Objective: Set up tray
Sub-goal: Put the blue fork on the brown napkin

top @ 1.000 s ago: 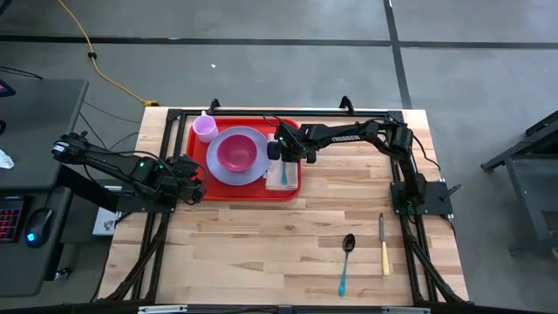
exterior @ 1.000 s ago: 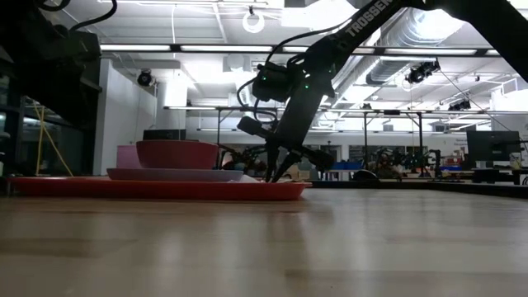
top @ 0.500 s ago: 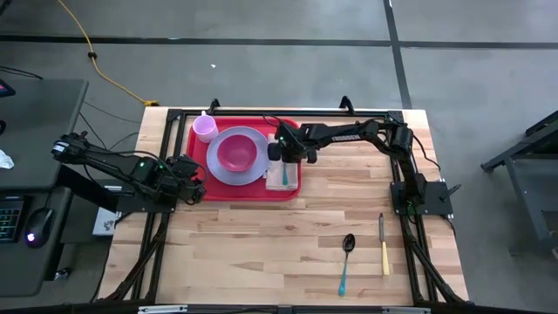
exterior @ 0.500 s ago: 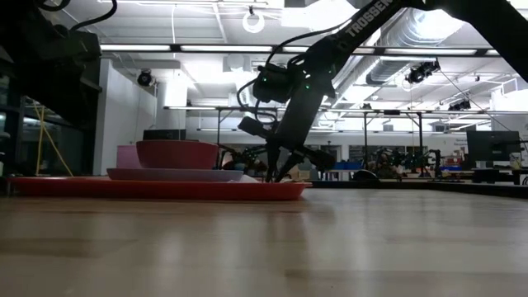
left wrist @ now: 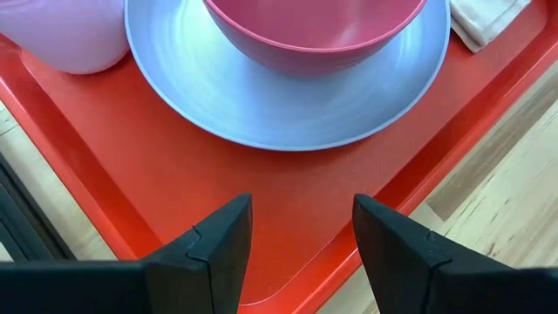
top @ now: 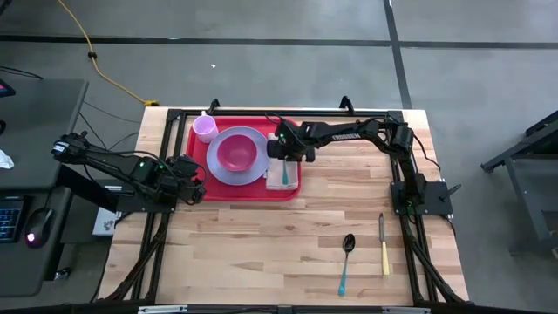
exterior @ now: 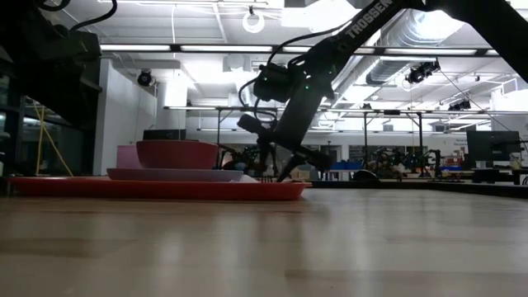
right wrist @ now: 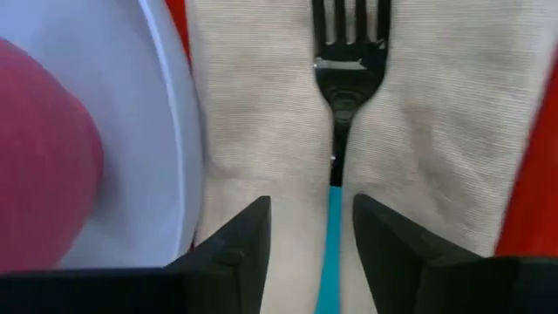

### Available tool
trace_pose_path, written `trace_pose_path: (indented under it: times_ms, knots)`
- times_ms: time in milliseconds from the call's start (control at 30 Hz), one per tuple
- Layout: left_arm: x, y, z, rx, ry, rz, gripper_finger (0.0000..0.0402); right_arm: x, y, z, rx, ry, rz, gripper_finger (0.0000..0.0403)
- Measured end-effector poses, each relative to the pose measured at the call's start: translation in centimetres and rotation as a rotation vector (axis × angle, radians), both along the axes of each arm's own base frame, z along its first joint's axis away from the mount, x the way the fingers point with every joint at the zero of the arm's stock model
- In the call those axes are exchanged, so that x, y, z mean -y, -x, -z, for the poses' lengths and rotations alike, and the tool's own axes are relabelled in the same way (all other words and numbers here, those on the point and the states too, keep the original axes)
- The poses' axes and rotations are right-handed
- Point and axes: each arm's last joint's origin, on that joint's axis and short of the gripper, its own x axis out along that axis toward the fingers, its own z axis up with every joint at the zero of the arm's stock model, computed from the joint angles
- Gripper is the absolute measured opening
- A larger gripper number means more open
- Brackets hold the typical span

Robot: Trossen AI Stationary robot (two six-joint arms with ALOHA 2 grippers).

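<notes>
The red tray (top: 248, 193) lies at the table's far left. It carries a lavender plate (top: 219, 172) with a pink bowl (top: 235, 153) on it, a pink cup (top: 205, 128) and a beige napkin (right wrist: 253, 113). A fork (right wrist: 349, 78) with a black head and a blue handle lies flat on the napkin. My right gripper (right wrist: 309, 214) is open just above it, with a finger on either side of the blue handle and a gap to each. My left gripper (left wrist: 301, 218) is open over the tray's near left corner (left wrist: 218, 174), with nothing between its fingers.
A spoon (top: 346, 258) with a blue handle and a knife (top: 383, 244) with a yellow handle lie on the bare wood near the table's near right. Black frame rails run along the table's edges.
My right gripper has opened and let go of the fork, which stays flat on the napkin. The gripper is still low over the tray.
</notes>
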Motion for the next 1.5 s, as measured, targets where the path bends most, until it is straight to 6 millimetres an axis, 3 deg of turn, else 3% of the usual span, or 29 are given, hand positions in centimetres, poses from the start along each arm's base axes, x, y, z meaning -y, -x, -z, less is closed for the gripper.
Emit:
trace_pose_path:
  times_ms: [267, 600, 900, 1133, 1500]
  knots:
    - [0.1, 0.0, 0.0, -0.008, 0.032, 0.013, 0.0227, 0.6, -0.1, -0.6, 0.075, -0.054, -0.018, 0.0143]
    - [0.2, 0.0, 0.1, -0.015, 0.058, 0.024, 0.0227, 1.8, 1.5, -5.4, 0.142, 0.072, 0.014, 0.0139]
    - [0.2, 0.0, 0.1, -0.015, 0.058, 0.024, 0.0227, 0.4, 2.1, -9.3, 0.207, 0.248, -0.075, 0.0134]
    - [0.2, 0.0, 0.1, -0.014, 0.058, 0.022, 0.0227, -1.1, 1.1, -8.2, 0.185, 0.262, -0.148, 0.0134]
    - [0.2, 0.0, 0.1, -0.013, 0.058, 0.021, 0.0227, -1.1, 0.1, -5.2, 0.15, 0.168, -0.205, 0.0133]
